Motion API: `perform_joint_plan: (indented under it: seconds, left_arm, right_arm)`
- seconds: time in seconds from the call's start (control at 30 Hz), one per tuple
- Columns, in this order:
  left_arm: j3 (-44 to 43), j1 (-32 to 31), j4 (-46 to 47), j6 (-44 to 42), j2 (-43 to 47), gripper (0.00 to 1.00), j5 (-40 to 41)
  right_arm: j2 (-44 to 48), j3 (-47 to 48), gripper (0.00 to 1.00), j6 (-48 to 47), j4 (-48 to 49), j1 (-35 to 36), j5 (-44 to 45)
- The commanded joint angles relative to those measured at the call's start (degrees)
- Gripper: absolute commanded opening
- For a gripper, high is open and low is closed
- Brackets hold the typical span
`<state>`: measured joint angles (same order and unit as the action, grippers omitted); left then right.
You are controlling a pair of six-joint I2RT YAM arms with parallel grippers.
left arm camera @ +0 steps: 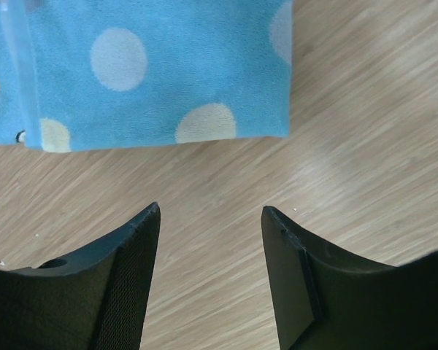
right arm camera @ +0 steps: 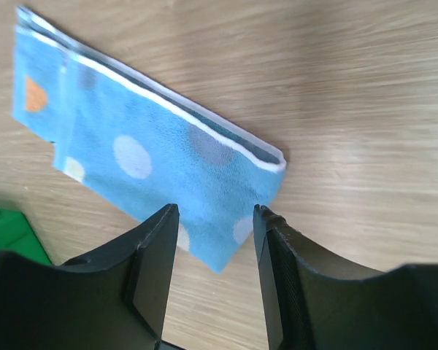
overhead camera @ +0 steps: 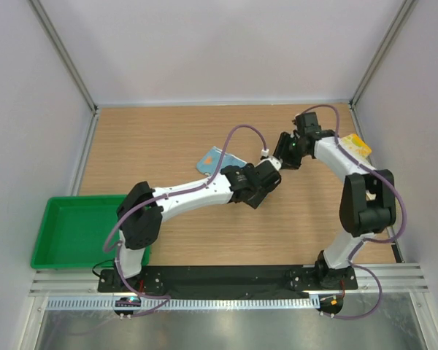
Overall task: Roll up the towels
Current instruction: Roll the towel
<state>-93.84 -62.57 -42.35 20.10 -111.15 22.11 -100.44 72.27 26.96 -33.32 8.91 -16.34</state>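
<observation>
Counting towels, you have two, neither rolled as far as shows. Blue polka-dot towel (right arm camera: 153,160): one, folded flat mid-table. Yellow-cream towel (overhead camera: 356,144): one, apparently flat at the far right, partly behind the right arm. Right gripper (right arm camera: 212,211): jaws parted over the blue towel's corner, nothing pinched. Left gripper (left arm camera: 210,211): jaws parted over bare table (left arm camera: 365,146), empty. Green tray (overhead camera: 80,230): one, near left.
</observation>
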Motion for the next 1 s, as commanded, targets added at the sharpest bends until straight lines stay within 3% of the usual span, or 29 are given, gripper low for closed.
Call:
perform_joint_plan:
  seconds: [0.0, 0.2, 0.37, 0.97]
  left_arm:
    - [1.9, -2.03, 7.09, -5.15, -0.2, 0.59, 1.28]
    - [2.88, -2.47, 14.21, -5.95, -2.22, 0.59, -2.16]
    - [-2.2, -2.47, 12.56, -5.86, -7.83, 0.58, -2.33]
    - [-6.18, -2.47, 11.32, -7.79, -17.25, 0.51, 0.56]
  right_arm:
    - [9.28, 0.69, 0.53, 1.34, -2.62, -2.48, 5.26]
    - [18.0, -2.66, 0.55, 0.46, -6.4, -6.97, 10.71]
    - [21.25, -5.56, 0.55, -0.41, -7.37, -9.86, 11.77]
    - [20.02, -4.6, 0.55, -0.42, -7.81, -10.49, 11.07]
